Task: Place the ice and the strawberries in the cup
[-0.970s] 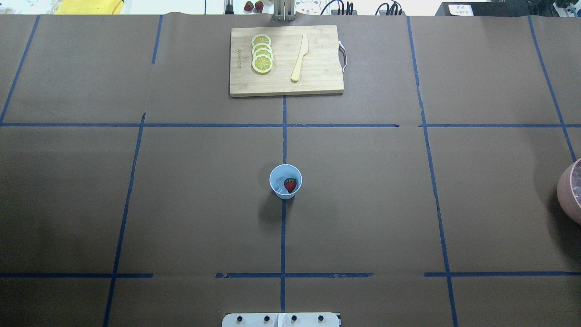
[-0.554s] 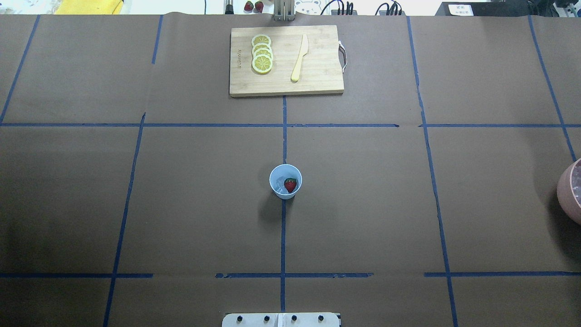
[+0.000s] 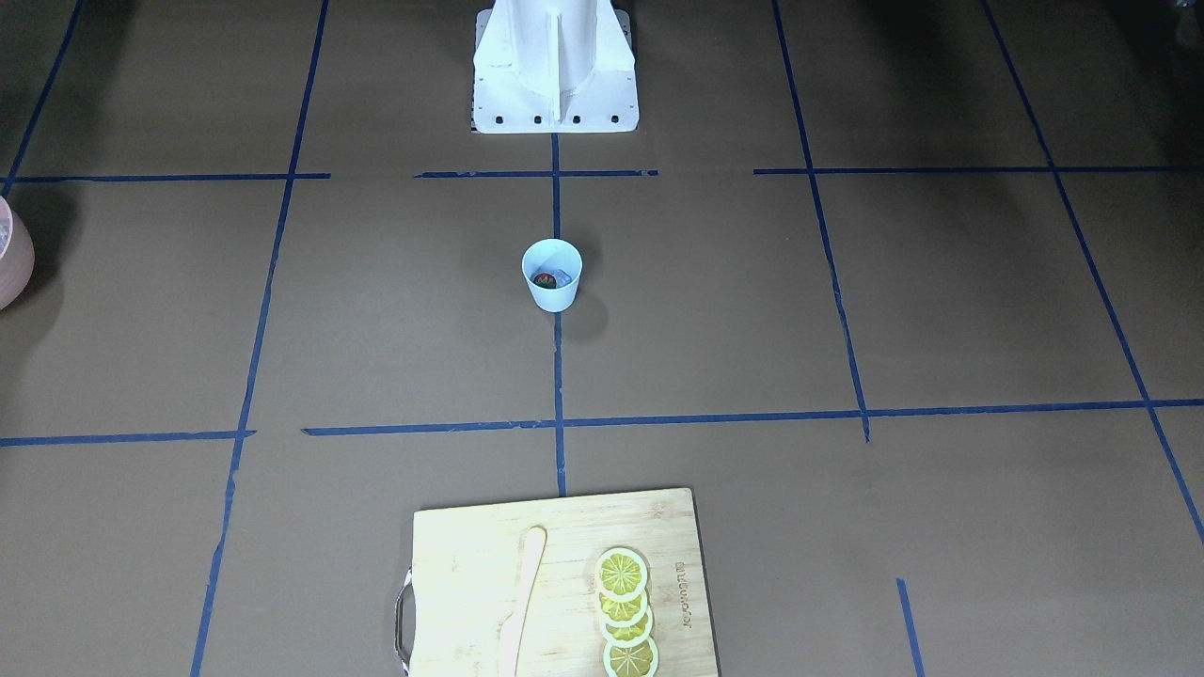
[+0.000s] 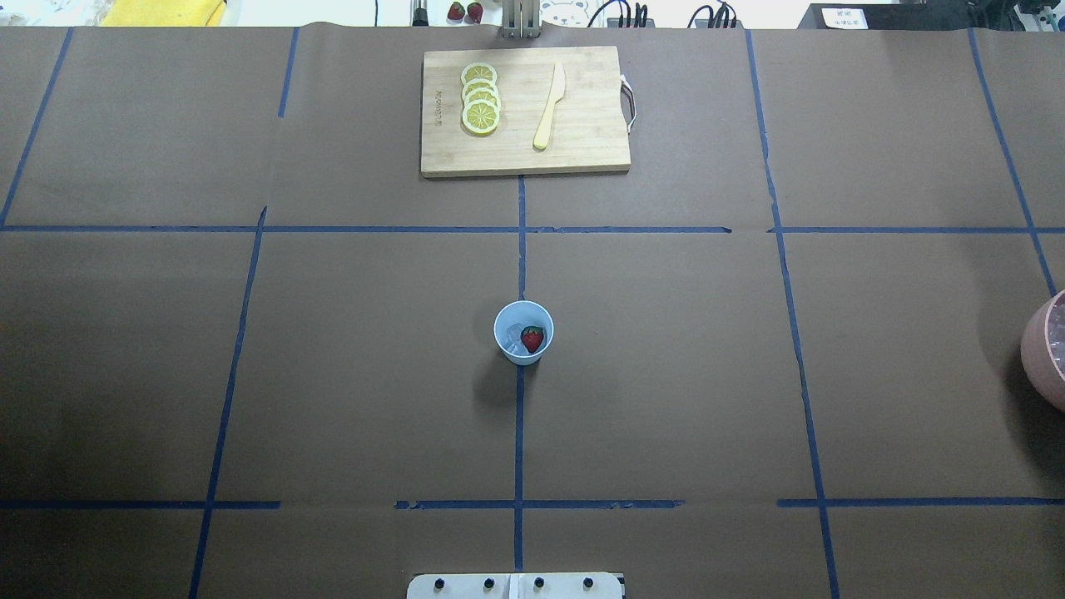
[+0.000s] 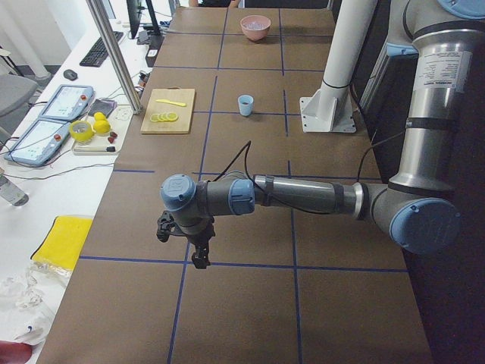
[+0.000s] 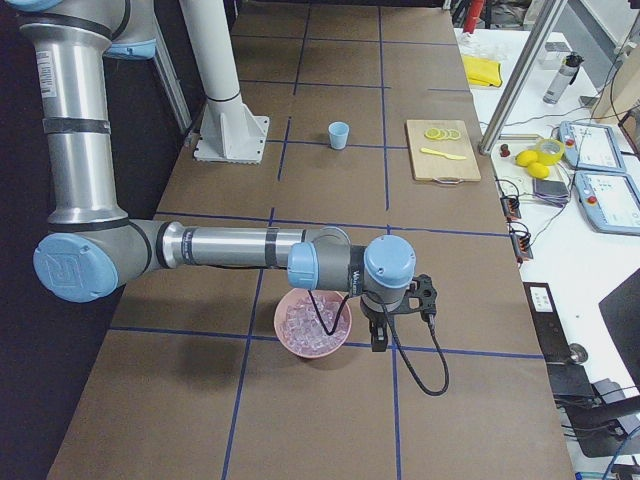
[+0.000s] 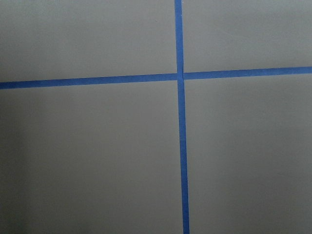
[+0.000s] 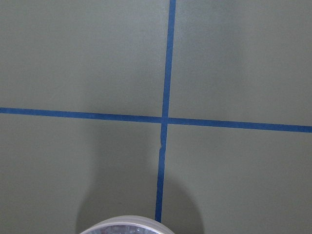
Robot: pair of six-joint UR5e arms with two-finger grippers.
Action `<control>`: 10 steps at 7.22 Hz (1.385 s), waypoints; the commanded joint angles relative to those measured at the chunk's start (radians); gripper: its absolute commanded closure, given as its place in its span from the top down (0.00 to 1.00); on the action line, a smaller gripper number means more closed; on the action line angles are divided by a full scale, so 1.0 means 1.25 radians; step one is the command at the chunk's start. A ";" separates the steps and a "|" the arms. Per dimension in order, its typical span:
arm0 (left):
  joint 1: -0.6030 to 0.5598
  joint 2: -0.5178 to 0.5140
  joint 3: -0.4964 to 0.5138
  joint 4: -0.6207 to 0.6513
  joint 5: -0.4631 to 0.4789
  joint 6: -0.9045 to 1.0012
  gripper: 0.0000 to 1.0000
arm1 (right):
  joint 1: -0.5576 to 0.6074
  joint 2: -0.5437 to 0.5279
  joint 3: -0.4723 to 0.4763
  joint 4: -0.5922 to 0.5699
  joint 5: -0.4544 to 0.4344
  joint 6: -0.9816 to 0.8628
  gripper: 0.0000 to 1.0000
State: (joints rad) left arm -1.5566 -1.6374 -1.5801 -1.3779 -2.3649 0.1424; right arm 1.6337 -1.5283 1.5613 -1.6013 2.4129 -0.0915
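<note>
The pale blue cup [image 4: 507, 318] stands upright at the table's middle, on the central tape line. Inside it lie a red strawberry [image 4: 532, 339] and clear ice [image 4: 513, 330]; both also show in the cup [image 3: 551, 296] from the front view. My left gripper [image 5: 182, 246] hangs over bare table far to the left of the cup, and I cannot tell if it is open or shut. My right gripper [image 6: 403, 322] hangs far to the right, beside a pink bowl [image 6: 300, 345] of ice cubes; its state I cannot tell either.
A wooden cutting board [image 4: 582, 141] at the far middle carries lemon slices [image 4: 480, 98] and a pale knife [image 4: 549, 106]. Two more strawberries [image 4: 465, 11] lie beyond the table's far edge. The pink bowl [image 4: 1040, 353] sits at the right edge.
</note>
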 commanded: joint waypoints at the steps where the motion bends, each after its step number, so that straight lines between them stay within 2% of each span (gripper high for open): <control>1: -0.008 0.003 0.009 -0.005 -0.038 0.019 1.00 | -0.001 -0.005 -0.003 0.000 0.000 -0.002 0.99; 3: -0.008 0.008 0.015 -0.010 -0.032 0.061 1.00 | 0.000 -0.005 -0.003 0.000 0.000 -0.002 0.99; 7: -0.009 0.005 0.023 -0.021 -0.013 0.049 1.00 | 0.000 -0.005 -0.005 0.000 -0.004 -0.003 0.99; 9: -0.010 0.005 0.032 -0.051 -0.013 0.015 1.00 | 0.000 -0.005 -0.005 0.000 -0.005 -0.002 0.99; 10: -0.011 0.009 0.050 -0.101 -0.011 -0.014 1.00 | 0.000 -0.005 -0.005 0.000 -0.005 -0.002 0.99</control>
State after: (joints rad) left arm -1.5695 -1.6295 -1.5378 -1.4489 -2.3810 0.1649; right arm 1.6337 -1.5340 1.5550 -1.6015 2.4071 -0.0941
